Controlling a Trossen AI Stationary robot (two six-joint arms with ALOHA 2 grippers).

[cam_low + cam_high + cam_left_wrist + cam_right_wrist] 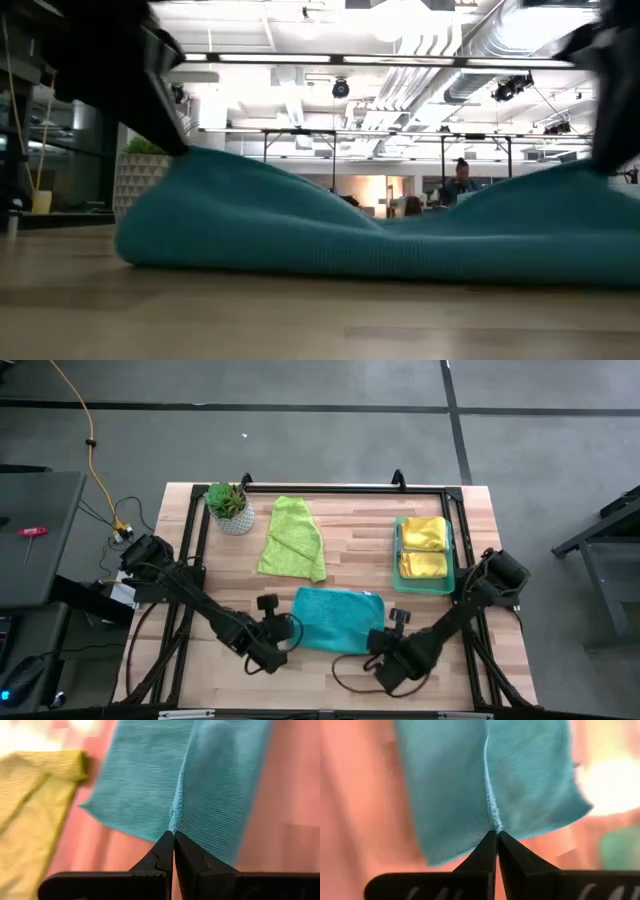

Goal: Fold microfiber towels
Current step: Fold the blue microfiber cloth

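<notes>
A teal microfiber towel point(335, 618) lies in the middle of the table near the front edge. My left gripper point(173, 837) is shut on its near left corner and my right gripper point(497, 837) on its near right corner. In the low view both ends rise while the towel's middle point(390, 230) sags and its lower part rests on the wood. A lime green towel point(292, 538) lies folded farther back. Folded yellow towels point(424, 550) sit in a green tray point(452, 560). My left gripper pinches the teal towel's near left corner point(173, 822) between its two fingertips, slanting down from the near left. The cloth bunches into a ridge at the tips. That end is lifted, the rest trails to the table. My right gripper pinches the teal towel's near right corner point(494, 822) between its two fingertips, slanting down from the near right. A ridge of gathered cloth runs away from the tips. This end is raised off the wood, with the cloth beyond it sloping down.
A small potted plant point(229, 506) stands at the far left corner. A black frame point(330, 488) runs along the table's far edge and sides. Bare wood lies between the teal towel and the tray.
</notes>
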